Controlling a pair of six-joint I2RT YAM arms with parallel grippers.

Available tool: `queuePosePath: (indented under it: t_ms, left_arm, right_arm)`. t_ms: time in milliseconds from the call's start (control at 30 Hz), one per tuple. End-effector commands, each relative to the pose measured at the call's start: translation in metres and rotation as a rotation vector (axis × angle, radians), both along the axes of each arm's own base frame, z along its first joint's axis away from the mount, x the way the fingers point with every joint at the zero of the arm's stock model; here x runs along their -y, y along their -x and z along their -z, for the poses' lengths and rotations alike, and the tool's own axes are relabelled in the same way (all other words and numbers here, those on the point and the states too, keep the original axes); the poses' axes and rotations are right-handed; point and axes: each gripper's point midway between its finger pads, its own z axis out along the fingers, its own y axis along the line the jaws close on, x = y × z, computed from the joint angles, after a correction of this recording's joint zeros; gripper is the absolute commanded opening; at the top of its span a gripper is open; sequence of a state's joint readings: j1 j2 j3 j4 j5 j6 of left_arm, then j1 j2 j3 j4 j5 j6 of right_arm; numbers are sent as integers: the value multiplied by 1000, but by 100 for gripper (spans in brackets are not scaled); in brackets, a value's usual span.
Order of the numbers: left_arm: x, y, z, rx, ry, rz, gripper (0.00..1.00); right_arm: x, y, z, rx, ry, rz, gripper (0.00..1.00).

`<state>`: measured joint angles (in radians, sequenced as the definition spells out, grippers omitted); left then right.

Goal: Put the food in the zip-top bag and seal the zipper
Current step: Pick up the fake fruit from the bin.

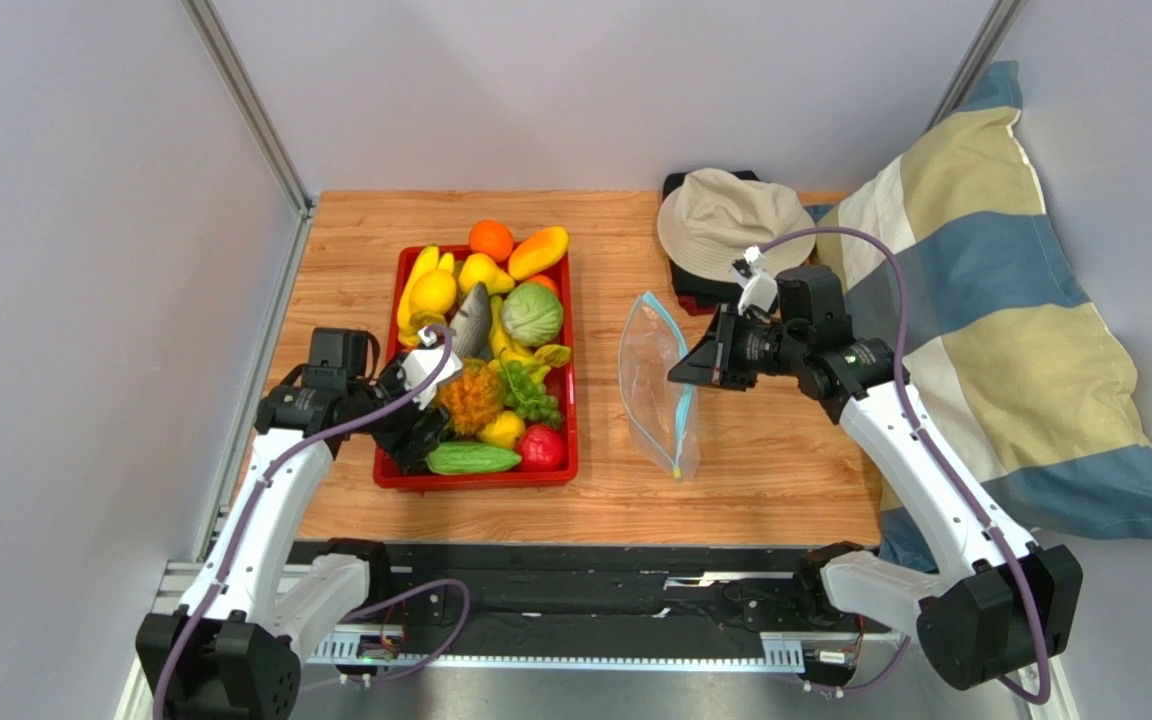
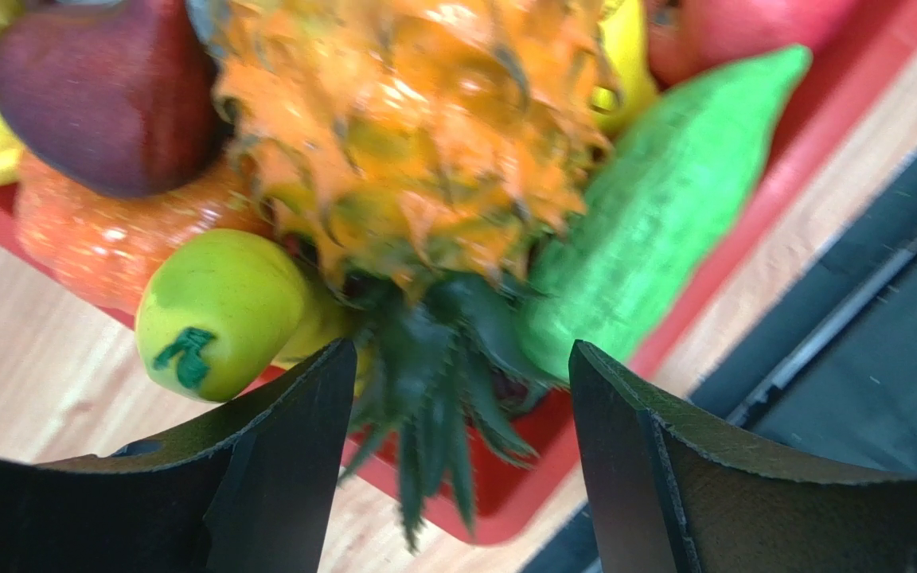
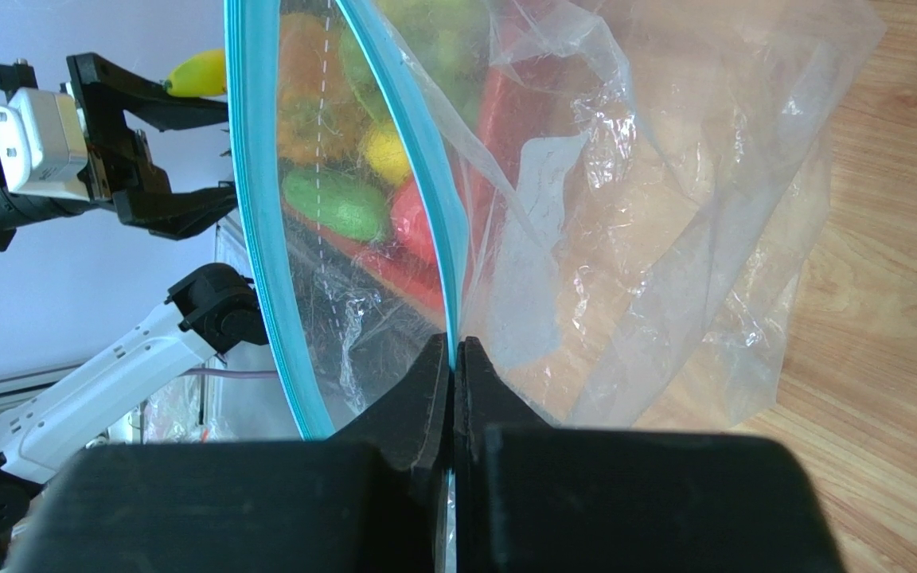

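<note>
Jaws of the L gripper (image 2: 463, 364) stand wide apart, straddling the green leaf crown of the orange pineapple (image 2: 416, 131). The leaves sit between the fingers (image 2: 290, 442) w/ a gap on the right side, so no grip shows. Just beside the crown are a green cucumber (image 2: 667, 203) on one side and a yellow-green fruit (image 2: 218, 310) w/ a green mark on the other. All of this food lies in a red tray (image 1: 477, 482) on the left half of the wooden table (image 1: 778, 465), along w/ a cabbage (image 1: 531, 315), an orange (image 1: 491, 237), grapes (image 1: 530, 393) and a red apple (image 1: 542, 446).

The R gripper (image 3: 454, 352) is pinched fully closed on the zip-top bag (image 1: 654, 375), right at one side of the zipper (image 3: 254, 239). The bag hangs from this gripper over the table, just right of the tray and apart from it. Its mouth is spread, the two blue-green strips bowed away from each other, and the opening faces up. Tray food shows through the clear plastic in the R wrist view.

Behind the R arm a beige hat (image 1: 717, 218) rests at the table's far edge, w/ a striped pillow (image 1: 988, 300) off to the right.
</note>
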<state>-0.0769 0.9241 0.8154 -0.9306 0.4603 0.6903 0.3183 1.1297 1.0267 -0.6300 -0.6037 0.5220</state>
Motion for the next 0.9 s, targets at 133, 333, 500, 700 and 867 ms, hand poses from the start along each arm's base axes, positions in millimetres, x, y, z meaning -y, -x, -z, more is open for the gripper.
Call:
queuePosePath:
  t_ms: [133, 333, 500, 700, 867]
  left_arm:
    - [-8, -34, 0, 112, -32, -39, 75]
    - [-11, -28, 20, 60, -62, -11, 78]
    - [-10, -32, 30, 36, -61, -18, 80]
    - [-8, -38, 37, 26, -51, -26, 77]
    - [-6, -30, 23, 22, -39, -8, 47]
  right_arm:
    - [-2, -4, -5, 46, -5, -21, 0]
    - [-2, -4, -4, 42, -1, -23, 0]
    - [-3, -5, -3, 38, -3, -23, 0]
    - [-3, -5, -3, 37, -2, -25, 0]
    - [-3, -5, -2, 35, 3, -27, 0]
